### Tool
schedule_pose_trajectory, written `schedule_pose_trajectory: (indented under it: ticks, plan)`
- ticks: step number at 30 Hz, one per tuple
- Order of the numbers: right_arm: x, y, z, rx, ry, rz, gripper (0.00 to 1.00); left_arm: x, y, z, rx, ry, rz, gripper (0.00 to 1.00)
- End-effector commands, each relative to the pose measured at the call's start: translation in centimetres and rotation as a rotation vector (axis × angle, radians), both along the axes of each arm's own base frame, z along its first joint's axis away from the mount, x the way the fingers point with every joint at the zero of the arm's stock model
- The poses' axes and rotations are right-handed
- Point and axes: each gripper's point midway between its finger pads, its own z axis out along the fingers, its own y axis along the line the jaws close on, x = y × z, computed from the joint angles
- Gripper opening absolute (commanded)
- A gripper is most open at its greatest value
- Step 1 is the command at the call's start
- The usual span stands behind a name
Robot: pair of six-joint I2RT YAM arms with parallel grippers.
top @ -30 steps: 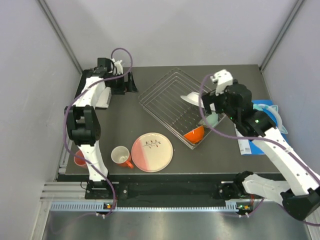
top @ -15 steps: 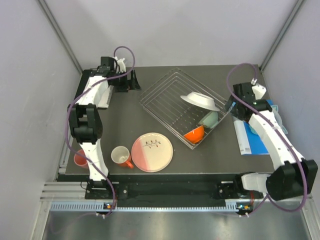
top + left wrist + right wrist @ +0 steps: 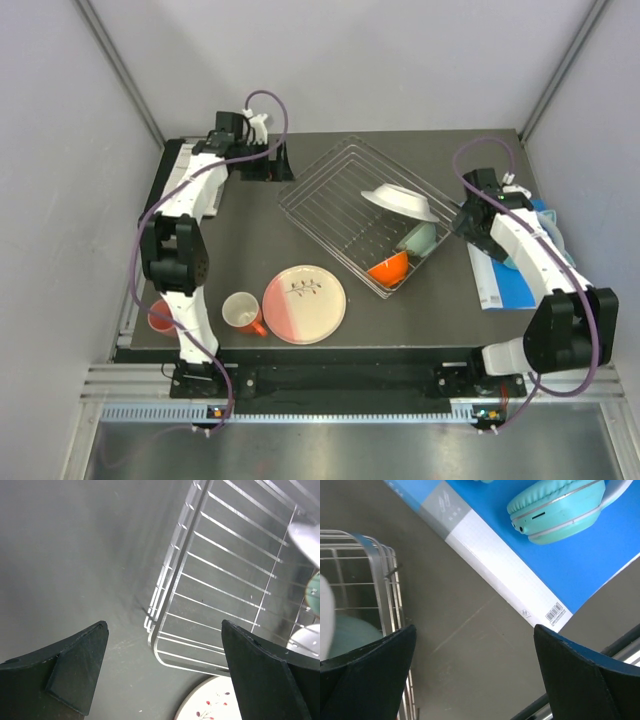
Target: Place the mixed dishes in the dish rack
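Headphones [image 3: 557, 510] clear only in right-wrist view; left hand [image 3: 164, 626] and right hand [image 3: 475, 628] both spread, empty.

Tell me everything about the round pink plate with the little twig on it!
The round pink-and-cream plate looks like glazed ceramic: cream on its right side, pink on its left side, a small twig with red leaves drawn on the cream. It lies flat, face up, on the dark table, outside the silver wire dish rack. An orange white-lined mug sits close at its left; whether they touch is unclear. Nothing lies on it.
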Motion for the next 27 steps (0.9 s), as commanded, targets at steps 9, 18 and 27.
schedule_pose_trajectory:
  ticks: [9, 18, 27]
  plan:
    - [1.6, -1.0, -3.6, -0.035, 0.08, -0.034, 1.0, -0.3, -0.7, -2.4, 0.113, -0.036, -0.053, 0.99]
    - [5.0, -1.3, -4.5, -0.011, 0.1, -0.037, 1.0, -2.5, 0.3, -6.1, 0.192, 0.008, -0.103, 0.99]
    - [8.0, -0.3, -5.4, 0.047, 0.092, -0.005, 1.0, -5.1, 0.6, -7.7, 0.216, 0.052, -0.141, 0.99]
